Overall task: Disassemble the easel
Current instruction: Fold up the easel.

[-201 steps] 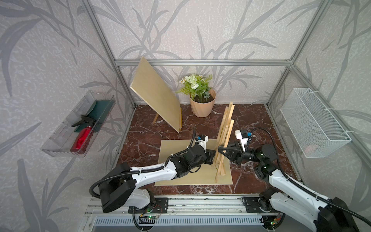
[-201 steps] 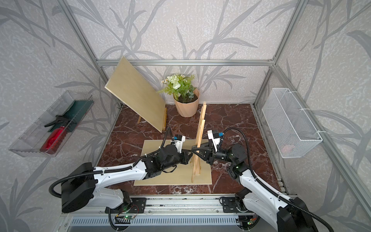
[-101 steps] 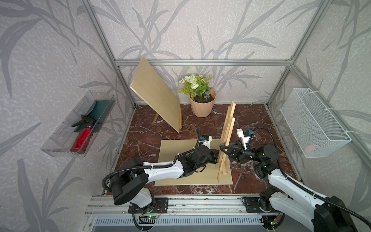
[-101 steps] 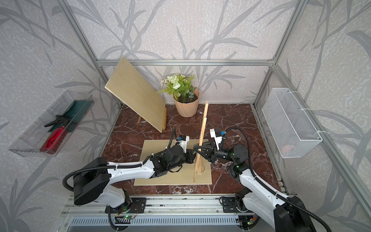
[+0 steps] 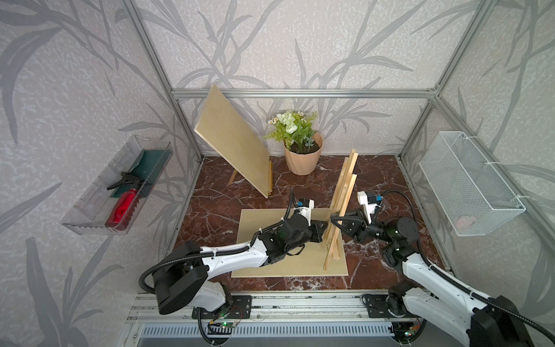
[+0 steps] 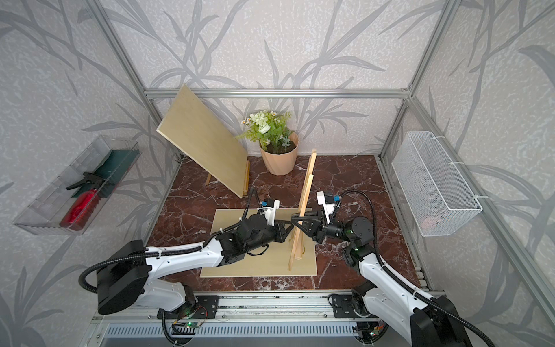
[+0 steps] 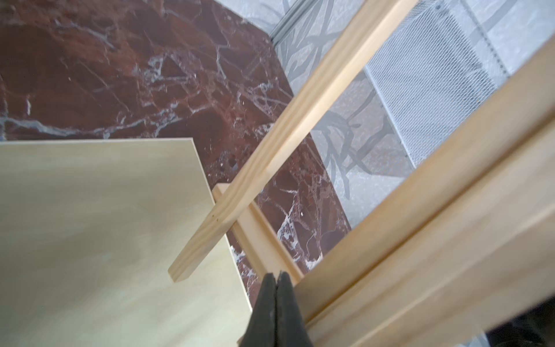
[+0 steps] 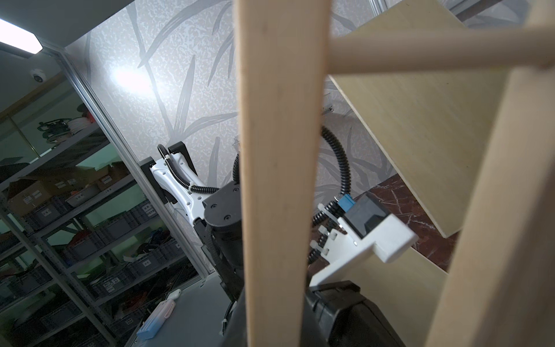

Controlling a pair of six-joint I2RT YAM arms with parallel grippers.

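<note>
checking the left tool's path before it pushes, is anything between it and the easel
Nothing visible. The left tool is shut, with its tips right beside the lower frame of the easel and no object in the gap. The right tool is clamped on the easel from the opposite side, not in the left tool's way.

Tilted easel (image 5: 342, 207) stands at the flat board's (image 5: 270, 261) right edge. Left gripper (image 7: 277, 275), jaws together, sits close at the easel's left; right gripper (image 5: 332, 217) clamps a slat from its right. Behind the easel: flower pot (image 5: 303, 162), leaning panel (image 5: 237, 147). Open marble floor (image 5: 378, 180) lies behind-right of the easel.
</note>
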